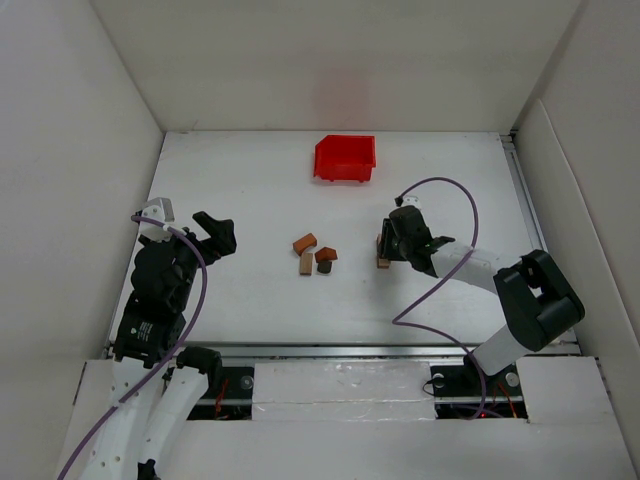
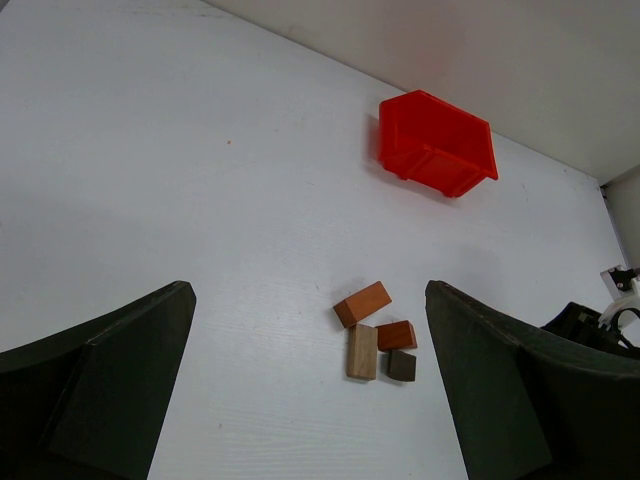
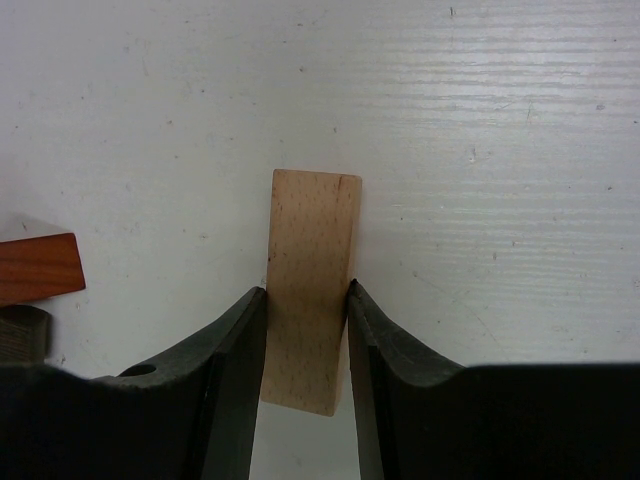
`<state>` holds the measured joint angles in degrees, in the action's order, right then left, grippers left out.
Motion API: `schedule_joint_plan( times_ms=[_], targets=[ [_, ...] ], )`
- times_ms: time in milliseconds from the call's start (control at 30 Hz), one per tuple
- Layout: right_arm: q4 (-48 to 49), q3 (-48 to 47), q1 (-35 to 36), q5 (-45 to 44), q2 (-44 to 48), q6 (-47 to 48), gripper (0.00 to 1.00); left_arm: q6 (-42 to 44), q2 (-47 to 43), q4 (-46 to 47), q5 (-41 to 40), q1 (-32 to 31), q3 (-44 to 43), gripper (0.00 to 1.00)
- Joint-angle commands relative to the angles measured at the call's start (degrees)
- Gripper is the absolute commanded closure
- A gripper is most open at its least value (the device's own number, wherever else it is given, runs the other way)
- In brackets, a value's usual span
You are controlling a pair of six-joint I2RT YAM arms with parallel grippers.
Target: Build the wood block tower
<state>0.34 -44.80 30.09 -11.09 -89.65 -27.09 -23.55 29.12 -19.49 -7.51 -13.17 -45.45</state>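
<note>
Top external: white table (image 1: 250, 180) with walls on three sides and a red bin (image 1: 345, 158) near the far edge. The bin is moulded plastic, open-topped, with one sloped face. I can't make out its contents.

Four loose blocks sit mid-table, well short of the bin:
- orange-brown block (image 1: 304, 243), a flat rectangle lying skewed
- loose tan block (image 1: 306, 263), pale, just below the orange-brown one in frame
- reddish-brown block (image 1: 326, 254), beside the tan one
- dark brown block (image 1: 324, 267), smallest, touching the reddish-brown one

The orange-brown and tan ones have plain sawn faces and square edges. Nothing is stacked.

Right gripper (image 1: 385, 250) is low, to the right of that cluster. In the right wrist view its jaws are narrow, clamped on the long sides of the held tan block (image 3: 312, 230). That block is light wood with fine speckled grain, and its far end pokes out past the black fingertips (image 3: 250, 310). I can't tell if it touches the table. A second red-brown block (image 3: 35, 268) is at the left edge of that view, with a dark piece (image 3: 20, 335) under it in frame.

Left gripper (image 1: 215, 235) is over the left side of the table, jaws spread wide, holding nothing.
</note>
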Motion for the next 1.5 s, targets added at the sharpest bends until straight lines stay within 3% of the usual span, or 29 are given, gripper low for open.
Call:
schedule_joint_plan(
  times_ms=[0, 1467],
  targets=[
    [1.42, 0.06, 0.41, 0.02, 0.17, -0.68, 0.6, 0.96, 0.14, 2.61, 0.83, -0.37, 0.01, 0.01],
    [0.1, -2.05, -0.2, 0.37, -0.53, 1.16, 0.58, 1.31, 0.41, 2.87, 1.71, -0.37, 0.19, 0.01]
  ],
)
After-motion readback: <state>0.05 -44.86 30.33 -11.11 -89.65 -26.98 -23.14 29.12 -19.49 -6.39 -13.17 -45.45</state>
